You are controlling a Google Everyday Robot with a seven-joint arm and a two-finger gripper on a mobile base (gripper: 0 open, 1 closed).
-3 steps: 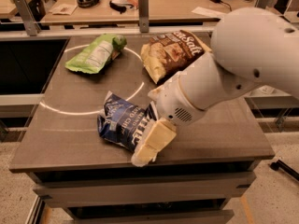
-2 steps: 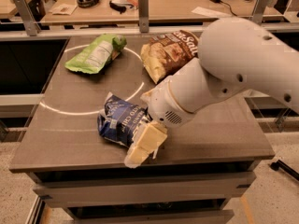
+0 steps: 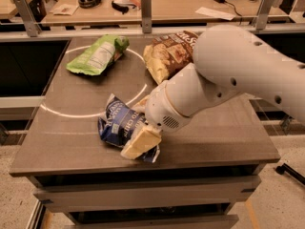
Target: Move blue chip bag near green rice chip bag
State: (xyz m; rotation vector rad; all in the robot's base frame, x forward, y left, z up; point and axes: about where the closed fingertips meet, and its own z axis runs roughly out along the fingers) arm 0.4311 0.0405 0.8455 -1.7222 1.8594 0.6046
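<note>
The blue chip bag [image 3: 118, 124] lies crumpled at the front middle of the table, with white lettering facing up. My gripper [image 3: 139, 138] is down at the bag's right front edge, touching or overlapping it, and my white arm [image 3: 228, 75] reaches in from the right. The green rice chip bag [image 3: 96, 55] lies at the back left of the table, well apart from the blue bag.
A cream-and-brown chip bag [image 3: 167, 55] lies at the back middle, partly hidden behind my arm. The grey table [image 3: 71, 142] has a white circle drawn on it. A railing with posts [image 3: 145, 6] runs behind the table, with desks beyond it.
My arm has swung left and forward. The gripper has moved down and left onto the blue bag's right side. The bags have stayed in place.
</note>
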